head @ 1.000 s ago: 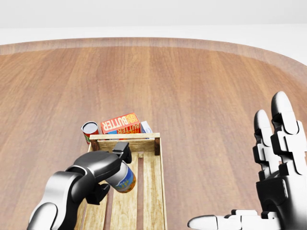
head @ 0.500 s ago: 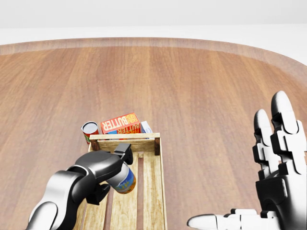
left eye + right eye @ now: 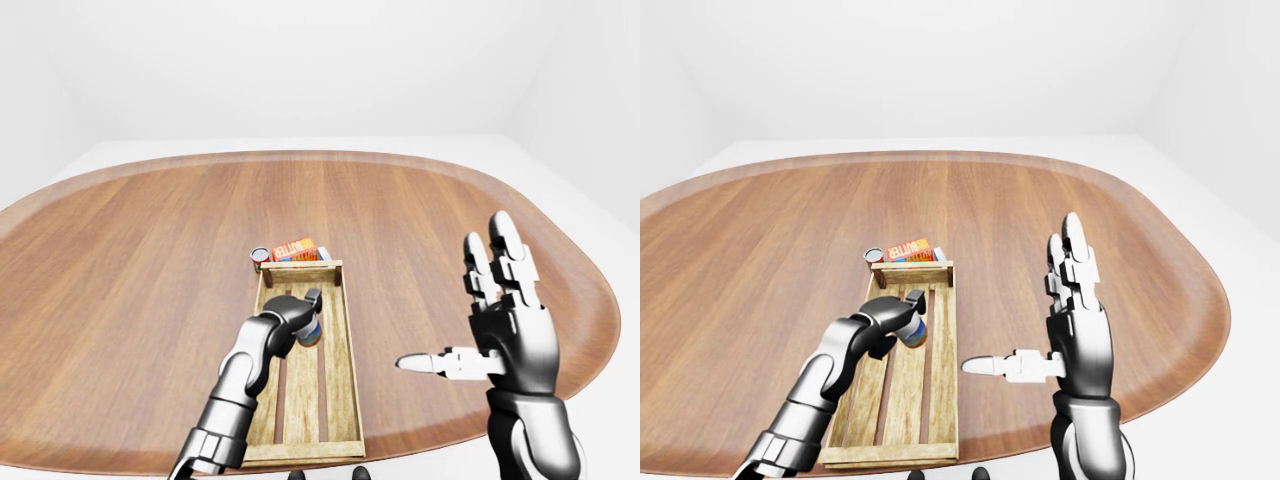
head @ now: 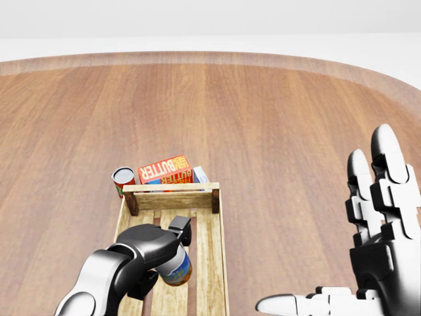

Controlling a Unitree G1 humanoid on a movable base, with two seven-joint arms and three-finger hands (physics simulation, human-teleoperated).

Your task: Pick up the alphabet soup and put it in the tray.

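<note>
Soup can lower centre of the head view, over the tray, pinched round its side by the left hand. Right hand spread, empty. Can looks rigid, smooth, likely slippery and moderately heavy; grip mid-body.

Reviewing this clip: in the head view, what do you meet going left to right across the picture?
Red-labelled can on the table → butter box beside it → left hand holding the alphabet soup over the tray → bare wooden table → open right hand.
</note>
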